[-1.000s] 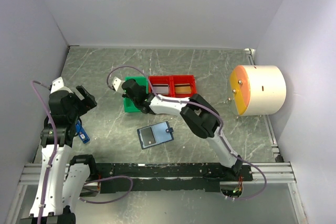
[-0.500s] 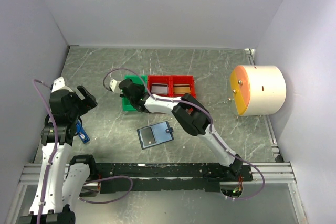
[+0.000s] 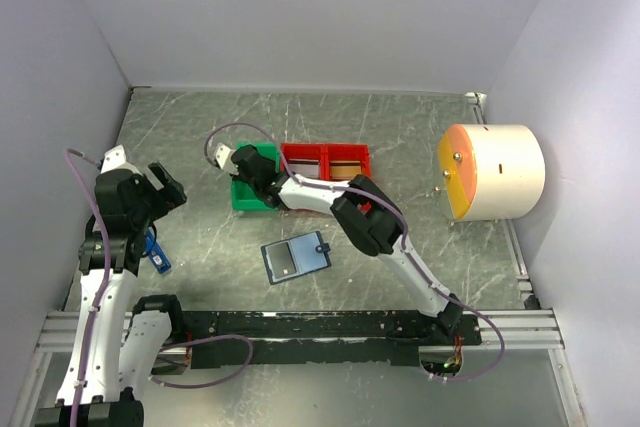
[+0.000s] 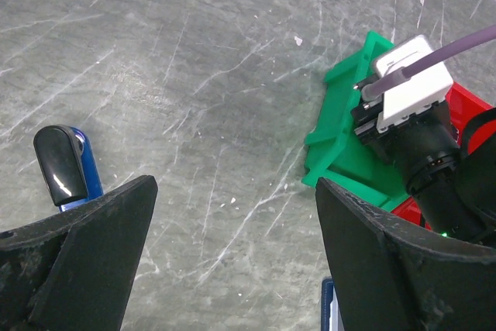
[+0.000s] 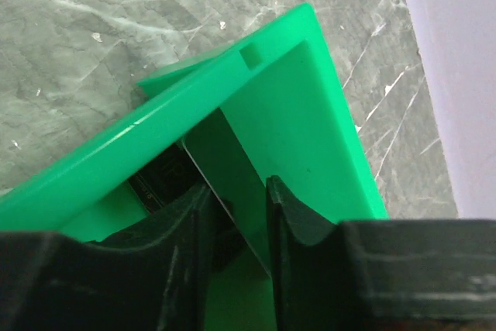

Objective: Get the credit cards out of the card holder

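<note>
The card holder [image 3: 296, 258] lies open on the table in front of the bins, with a silvery grey card [image 3: 287, 261] showing in its pocket; its corner [image 4: 330, 312] peeks into the left wrist view. My right gripper [image 3: 262, 178] [image 5: 239, 215] reaches down into the green bin [image 3: 243, 194] [image 5: 310, 106]. Its jaws stand slightly parted around a dark credit card [image 5: 229, 165], which stands on edge and leans against the left finger [image 5: 182, 230]. My left gripper [image 3: 163, 193] [image 4: 232, 269] hangs wide open and empty over the left of the table.
Two red bins [image 3: 326, 151] adjoin the green one, holding a silvery card [image 3: 307, 169] and a tan-brown card [image 3: 348, 169]. A bright-blue tag [image 3: 157, 252] [image 4: 66, 168] lies below my left gripper. A white cylinder with an orange face [image 3: 490, 172] stands at the right wall.
My right gripper's jaws have parted from the dark card inside the green bin, after shifting a little over it. The left arm has barely moved.
</note>
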